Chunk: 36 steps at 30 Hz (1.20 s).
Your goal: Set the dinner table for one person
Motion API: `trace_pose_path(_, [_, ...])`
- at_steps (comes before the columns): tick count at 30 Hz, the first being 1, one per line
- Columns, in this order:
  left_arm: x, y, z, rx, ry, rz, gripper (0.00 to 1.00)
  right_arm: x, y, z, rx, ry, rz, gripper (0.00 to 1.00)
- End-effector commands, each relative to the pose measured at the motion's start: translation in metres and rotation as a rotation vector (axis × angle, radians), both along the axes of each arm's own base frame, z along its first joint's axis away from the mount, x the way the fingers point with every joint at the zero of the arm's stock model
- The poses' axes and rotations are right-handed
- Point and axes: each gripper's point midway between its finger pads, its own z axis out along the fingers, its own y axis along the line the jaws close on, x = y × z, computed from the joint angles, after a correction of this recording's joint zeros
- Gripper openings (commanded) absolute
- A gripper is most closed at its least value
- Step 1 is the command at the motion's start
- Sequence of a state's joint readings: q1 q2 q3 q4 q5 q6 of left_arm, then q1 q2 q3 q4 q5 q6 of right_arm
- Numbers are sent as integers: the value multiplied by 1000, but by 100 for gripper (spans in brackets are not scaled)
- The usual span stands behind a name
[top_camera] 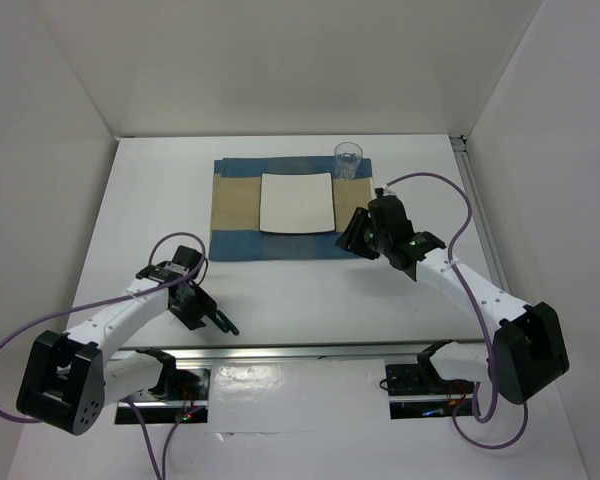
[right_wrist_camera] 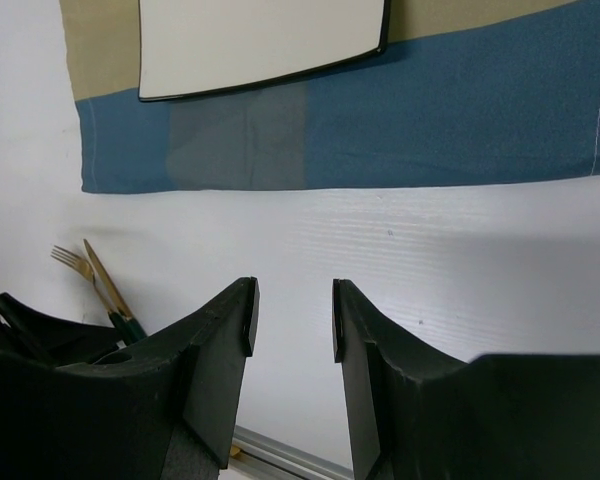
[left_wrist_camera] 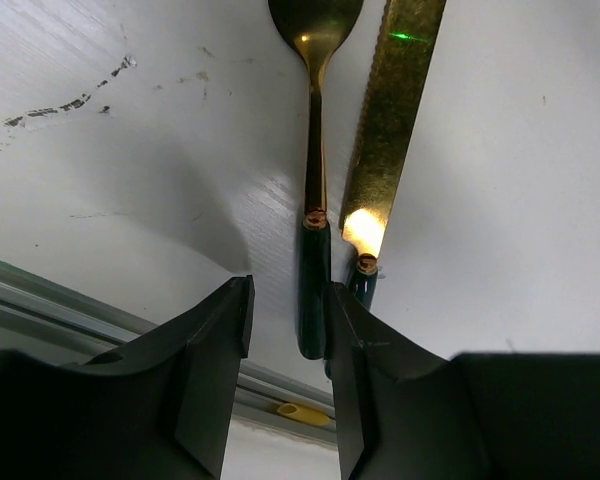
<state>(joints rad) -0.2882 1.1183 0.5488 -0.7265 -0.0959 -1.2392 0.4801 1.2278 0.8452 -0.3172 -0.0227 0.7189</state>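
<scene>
White dinner table [left_wrist_camera: 500, 200] bears fork [left_wrist_camera: 314, 150], tines cropped, handle within left hand [left_wrist_camera: 288, 300].

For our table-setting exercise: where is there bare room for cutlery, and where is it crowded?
Free: the tan placemat strip left of the plate; the dinner table between placemat and arm bases. Crowded: right of the plate, by glass and right gripper; near-left, fork and knife at the left gripper.
</scene>
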Motion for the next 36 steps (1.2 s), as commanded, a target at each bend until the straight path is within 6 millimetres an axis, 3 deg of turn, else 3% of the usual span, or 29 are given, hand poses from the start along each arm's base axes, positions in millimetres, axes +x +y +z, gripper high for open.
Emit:
trace_pose_path(1, [-1, 0, -5, 9, 11, 20, 50, 8, 5, 14, 3, -49, 17, 47])
trace_pose_path(17, [1, -3, -10, 22, 28, 22, 50, 14, 9, 10, -15, -48, 42, 47])
trace_pose_path(24, [-1, 1, -9, 42, 31, 25, 46, 20, 6, 9, -10, -45, 29, 46])
trace_pose_path(31, [-3, 7, -1, 74, 36, 30, 24, 23, 5, 11, -1, -51, 27, 46])
trace_pose_path(36, [1, 16, 26, 111, -14, 50, 0, 23, 5, 8, -5, -43, 27, 46])
